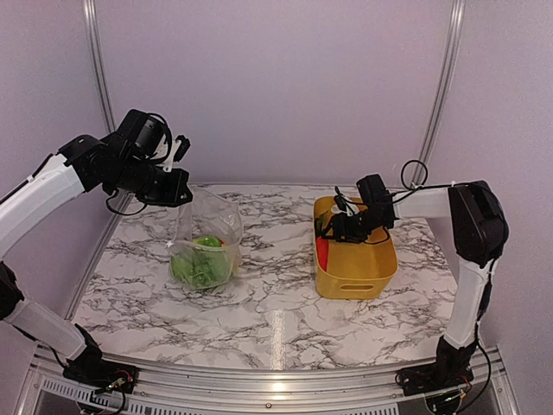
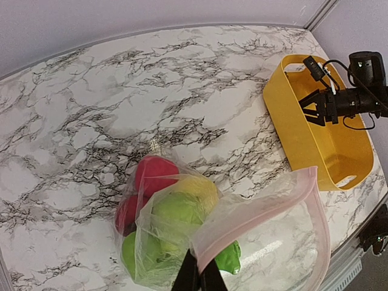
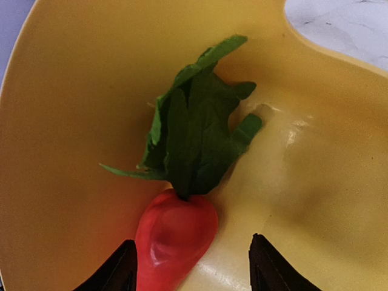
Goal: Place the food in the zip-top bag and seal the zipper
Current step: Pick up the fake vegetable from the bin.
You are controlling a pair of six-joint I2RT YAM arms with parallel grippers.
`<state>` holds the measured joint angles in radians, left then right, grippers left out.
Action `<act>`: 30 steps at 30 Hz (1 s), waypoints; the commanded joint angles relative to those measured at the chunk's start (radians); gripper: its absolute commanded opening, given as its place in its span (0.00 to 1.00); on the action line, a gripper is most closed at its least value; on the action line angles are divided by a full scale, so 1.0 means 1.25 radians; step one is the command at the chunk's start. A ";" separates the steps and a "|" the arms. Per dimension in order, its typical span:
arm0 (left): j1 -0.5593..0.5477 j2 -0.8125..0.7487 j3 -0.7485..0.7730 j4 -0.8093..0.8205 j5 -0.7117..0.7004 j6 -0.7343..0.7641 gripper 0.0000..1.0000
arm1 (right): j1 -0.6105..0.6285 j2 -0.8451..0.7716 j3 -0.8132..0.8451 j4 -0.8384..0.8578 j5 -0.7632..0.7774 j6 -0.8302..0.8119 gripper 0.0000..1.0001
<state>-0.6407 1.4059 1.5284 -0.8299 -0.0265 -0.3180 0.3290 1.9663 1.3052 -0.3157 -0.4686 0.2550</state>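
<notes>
The clear zip-top bag [image 1: 206,246] hangs from my left gripper [image 1: 179,186], which is shut on its mouth edge, the pink-tinted zipper strip [image 2: 267,215]. The left wrist view shows the gripper [image 2: 200,276] pinching that strip. Inside the bag lie red [image 2: 151,176], yellow [image 2: 200,189] and green [image 2: 176,215] toy fruits. My right gripper [image 1: 331,226] is open inside the yellow basket [image 1: 354,281]. In the right wrist view its fingers [image 3: 121,273] stand either side of an orange-red carrot [image 3: 176,239] with green leaves [image 3: 194,133]; the left finger is next to the carrot.
The yellow basket [image 2: 303,121] stands on the right of the marble table [image 1: 276,303]. Metal frame posts [image 1: 97,60] rise at the back corners and a rail runs along the near edge.
</notes>
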 commanded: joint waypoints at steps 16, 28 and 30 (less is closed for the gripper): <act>0.003 -0.016 -0.029 0.017 -0.003 -0.007 0.02 | 0.032 0.083 0.054 0.011 -0.033 0.048 0.57; 0.002 0.008 -0.019 0.038 0.017 -0.006 0.02 | 0.001 -0.069 0.014 0.040 0.021 0.014 0.36; 0.003 0.012 -0.018 0.043 0.018 -0.006 0.02 | -0.001 -0.106 0.010 0.043 0.041 -0.008 0.35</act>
<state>-0.6407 1.4067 1.4998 -0.8116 -0.0162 -0.3256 0.3428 1.9533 1.3151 -0.2985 -0.4618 0.2939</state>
